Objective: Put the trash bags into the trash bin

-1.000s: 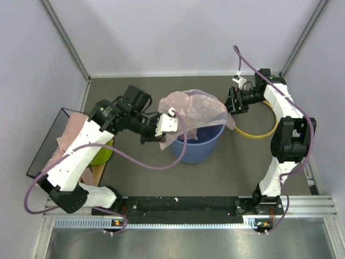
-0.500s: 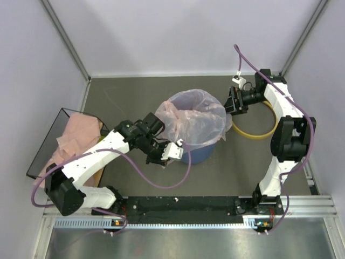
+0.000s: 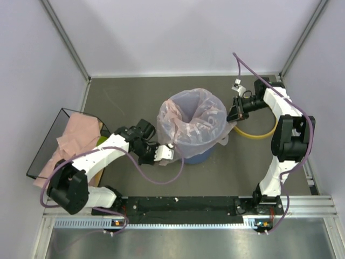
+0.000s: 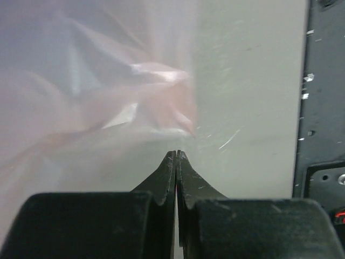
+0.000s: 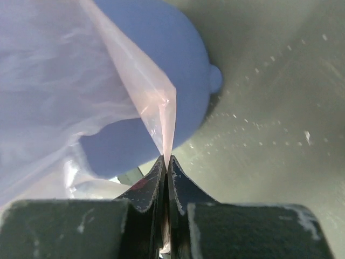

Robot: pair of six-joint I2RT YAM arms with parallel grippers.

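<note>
A pale pink trash bag (image 3: pixel 194 121) is draped open over the blue trash bin (image 3: pixel 204 156) at the table's middle, its mouth spread round the top. My right gripper (image 3: pixel 233 114) is at the bin's right side. In the right wrist view it (image 5: pixel 166 157) is shut on a stretched edge of the bag (image 5: pixel 156 102), with the bin (image 5: pixel 172 48) behind. My left gripper (image 3: pixel 170 149) sits low at the bin's near left side. Its jaws (image 4: pixel 177 154) are shut just short of the blurred bag (image 4: pixel 81 81), and nothing shows between them.
A loose yellow ring (image 3: pixel 259 134) lies on the table right of the bin, under the right arm. At the left a black tray (image 3: pixel 43 143) holds more pink bags (image 3: pixel 75 135), and a green bowl (image 3: pixel 101 140) peeks out beside it.
The bag went from bunched above the bin to spread over its top. My left arm swung down to the bin's near left side. The right gripper closed on the bag's right edge.
</note>
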